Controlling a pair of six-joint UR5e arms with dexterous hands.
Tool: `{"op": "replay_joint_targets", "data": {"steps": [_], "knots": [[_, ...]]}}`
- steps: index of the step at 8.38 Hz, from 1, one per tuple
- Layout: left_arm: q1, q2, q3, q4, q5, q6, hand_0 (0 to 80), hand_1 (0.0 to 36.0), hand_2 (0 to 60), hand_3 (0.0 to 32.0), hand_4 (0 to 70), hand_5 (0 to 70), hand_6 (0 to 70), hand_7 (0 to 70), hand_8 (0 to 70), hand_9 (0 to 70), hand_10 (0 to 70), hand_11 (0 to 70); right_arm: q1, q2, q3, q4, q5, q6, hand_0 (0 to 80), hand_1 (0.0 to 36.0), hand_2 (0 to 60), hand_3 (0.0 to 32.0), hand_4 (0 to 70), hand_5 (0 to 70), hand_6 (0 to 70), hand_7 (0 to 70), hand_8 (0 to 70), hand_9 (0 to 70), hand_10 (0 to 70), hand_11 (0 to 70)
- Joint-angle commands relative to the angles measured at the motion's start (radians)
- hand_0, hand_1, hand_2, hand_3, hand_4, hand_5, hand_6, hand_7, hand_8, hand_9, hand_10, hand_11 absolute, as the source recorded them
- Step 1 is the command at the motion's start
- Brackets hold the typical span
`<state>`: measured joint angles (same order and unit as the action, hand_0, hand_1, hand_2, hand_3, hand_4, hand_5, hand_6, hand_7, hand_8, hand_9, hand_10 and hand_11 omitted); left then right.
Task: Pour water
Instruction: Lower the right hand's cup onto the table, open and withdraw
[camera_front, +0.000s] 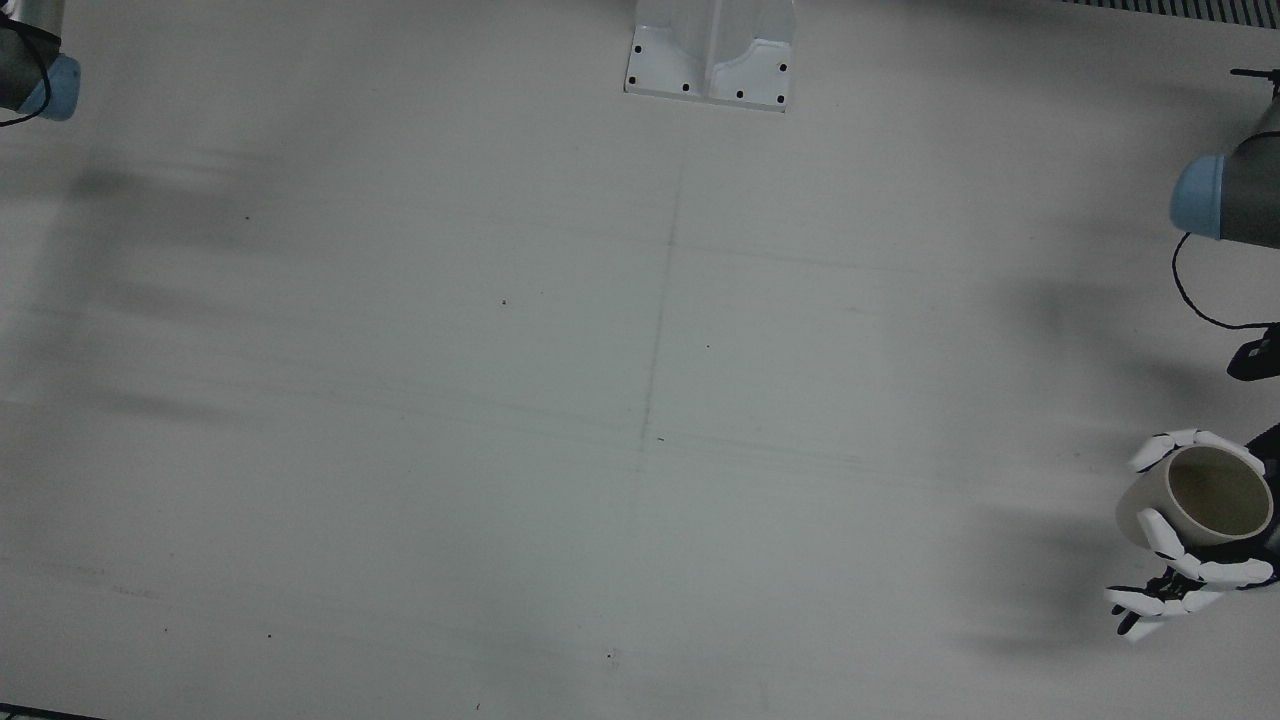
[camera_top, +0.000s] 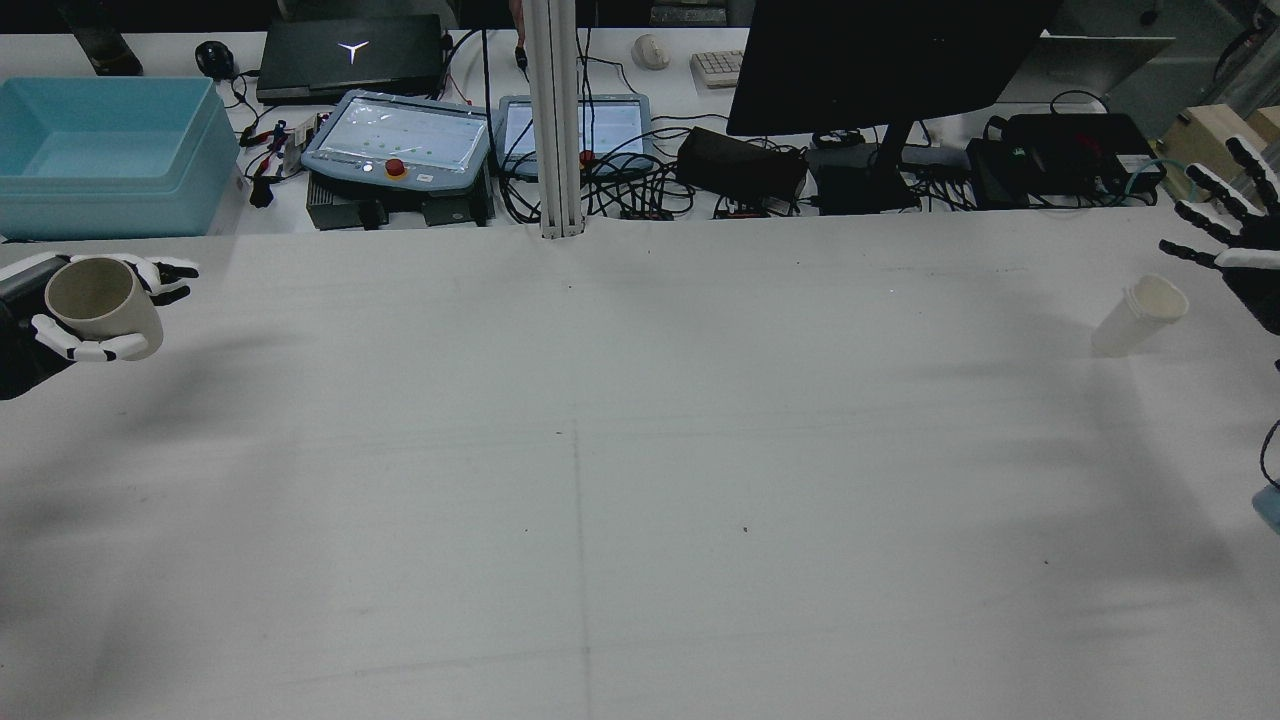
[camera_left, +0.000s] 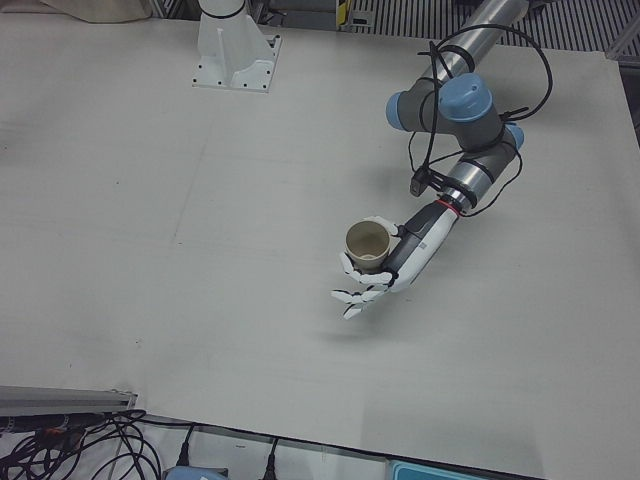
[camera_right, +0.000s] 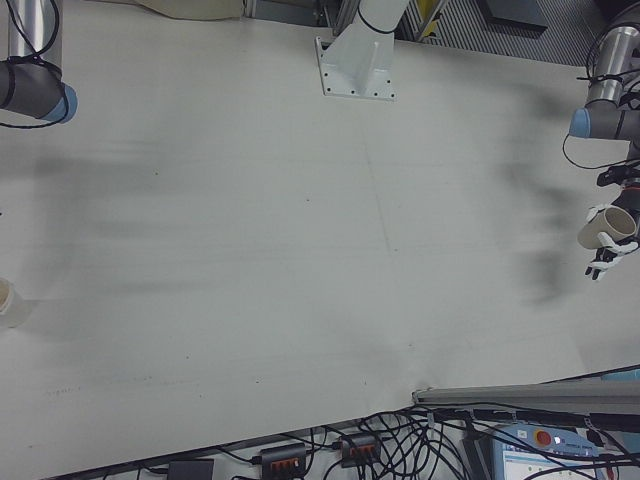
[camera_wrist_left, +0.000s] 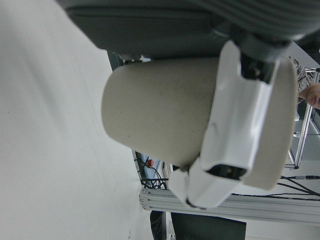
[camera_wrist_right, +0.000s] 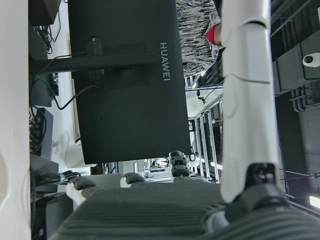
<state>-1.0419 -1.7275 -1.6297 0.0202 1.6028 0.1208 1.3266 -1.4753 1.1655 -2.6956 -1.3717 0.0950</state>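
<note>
At the front view's right edge, the left hand (camera_front: 1190, 540) grasps a beige cup (camera_front: 1200, 497), mouth up, above the tabletop (camera_front: 600, 400). Rear view: the same cup sits at far left; the right hand (camera_top: 1235, 215) is released, fingers spread, near a white cup stack (camera_top: 1140, 315) that appears tilted. Right-front view: the stack shows only partly at the left edge.

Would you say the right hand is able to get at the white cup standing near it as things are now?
Probably yes: the right hand is open and empty, the white cup stands just beside it, and only bare table lies between.
</note>
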Motion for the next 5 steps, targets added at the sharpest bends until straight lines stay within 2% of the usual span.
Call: {"op": "replay_joint_targets", "data": {"steps": [1,2,3,4,5], "knots": [[0.000,0.002,0.182,-0.151,-0.012,0.031,80.0,36.0,60.0,0.0,70.0,70.0,20.2,27.6,12.8,9.0,7.8,13.9,0.007,0.099,0.040,-0.080,0.000,-0.012,73.6,22.4,0.0,5.4,16.9,28.9,12.5,26.5,1.5,3.9,0.0,0.0],[0.000,0.003,0.244,-0.219,-0.014,0.063,80.0,36.0,60.0,0.0,70.0,70.0,19.7,27.3,12.7,9.1,8.1,14.2,-0.010,0.104,0.080,-0.128,0.003,-0.026,74.2,22.8,0.0,5.2,18.7,31.4,13.0,29.1,1.6,4.4,0.0,0.0],[-0.001,0.005,0.296,-0.273,-0.014,0.089,80.0,36.0,60.0,0.0,70.0,70.0,19.4,27.4,12.8,9.4,8.3,14.6,-0.015,0.102,0.120,-0.162,0.003,-0.052,72.4,22.5,0.0,13.4,14.9,21.5,9.9,23.4,0.9,3.2,0.0,0.0],[0.000,0.005,0.357,-0.325,-0.015,0.100,80.0,36.0,60.0,0.0,70.0,70.0,19.2,27.4,12.9,9.5,8.4,14.8,-0.024,0.102,0.129,-0.171,0.003,-0.054,71.6,22.0,0.0,15.0,14.2,18.1,9.4,22.4,0.8,3.0,0.0,0.0],[0.000,0.009,0.382,-0.345,-0.052,0.102,80.0,36.0,60.0,0.0,70.0,70.0,19.0,27.4,13.1,9.7,8.8,15.2,-0.029,0.102,0.135,-0.171,0.003,-0.054,70.6,21.8,0.0,14.0,13.7,20.8,9.4,21.9,0.8,2.9,0.0,0.0]]}}
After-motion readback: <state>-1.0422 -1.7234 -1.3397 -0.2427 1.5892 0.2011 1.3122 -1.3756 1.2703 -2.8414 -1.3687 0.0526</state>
